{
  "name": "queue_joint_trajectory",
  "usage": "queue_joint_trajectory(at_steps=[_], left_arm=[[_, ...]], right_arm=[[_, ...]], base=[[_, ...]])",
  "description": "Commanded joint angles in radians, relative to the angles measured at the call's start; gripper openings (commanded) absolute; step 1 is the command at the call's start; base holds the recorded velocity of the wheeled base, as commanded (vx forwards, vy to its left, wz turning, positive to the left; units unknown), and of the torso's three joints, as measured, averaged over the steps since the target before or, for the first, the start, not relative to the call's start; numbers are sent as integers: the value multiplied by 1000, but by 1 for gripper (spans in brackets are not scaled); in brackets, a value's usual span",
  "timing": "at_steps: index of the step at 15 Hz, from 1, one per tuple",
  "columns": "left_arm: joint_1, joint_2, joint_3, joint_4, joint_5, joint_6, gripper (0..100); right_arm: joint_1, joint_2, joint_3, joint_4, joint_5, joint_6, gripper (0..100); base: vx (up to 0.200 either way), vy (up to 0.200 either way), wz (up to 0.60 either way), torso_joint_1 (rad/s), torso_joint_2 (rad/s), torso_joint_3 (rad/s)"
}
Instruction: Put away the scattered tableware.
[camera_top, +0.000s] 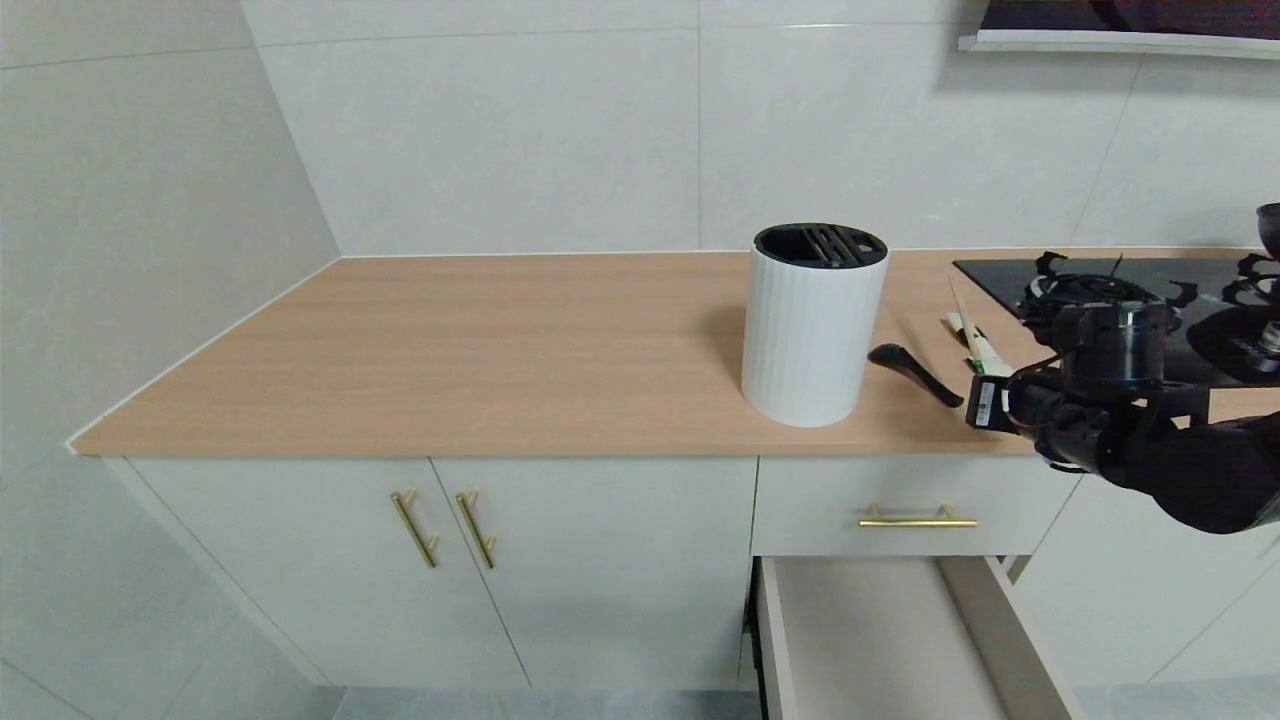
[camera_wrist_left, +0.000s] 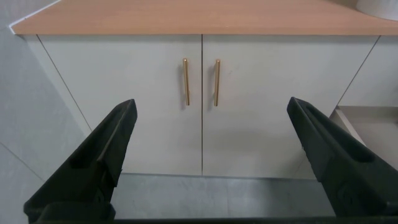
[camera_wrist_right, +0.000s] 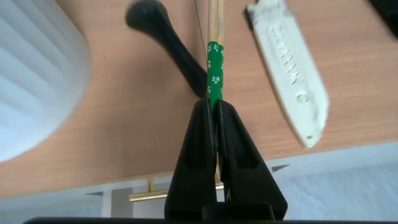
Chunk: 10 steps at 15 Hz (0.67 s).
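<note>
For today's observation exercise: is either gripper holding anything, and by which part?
The right gripper is shut on a pair of wooden chopsticks, pinched at their green flowered band. The left gripper is open and holds nothing.

Holder on the counter, spoon just right of it, chopsticks beyond, drawer below.

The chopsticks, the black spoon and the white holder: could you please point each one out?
chopsticks (camera_wrist_right: 214, 68), right wrist view, on the green flowered band.
black spoon (camera_wrist_right: 148, 15), right wrist view, on its rounded end.
white holder (camera_top: 810, 340), head view, on its ribbed side wall.
</note>
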Motion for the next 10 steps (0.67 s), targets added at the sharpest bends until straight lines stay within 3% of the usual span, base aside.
queue_joint_trajectory(at_steps=[1, 5, 7, 10], left_arm=[[0, 0, 0, 0, 1, -1, 100], [0, 0, 0, 0, 1, -1, 100], [0, 0, 0, 0, 1, -1, 100], [0, 0, 0, 0, 1, -1, 100]], right_arm=[[3, -99, 7, 83, 9, 0, 0], [31, -352, 18, 370, 63, 6, 0], [52, -516, 51, 540, 140, 34, 0], [50, -623, 108, 608, 244, 35, 0]], base=[[0, 0, 0, 0, 0, 0], [0, 0, 0, 0, 0, 0], [0, 0, 0, 0, 0, 0], [0, 0, 0, 0, 0, 0]])
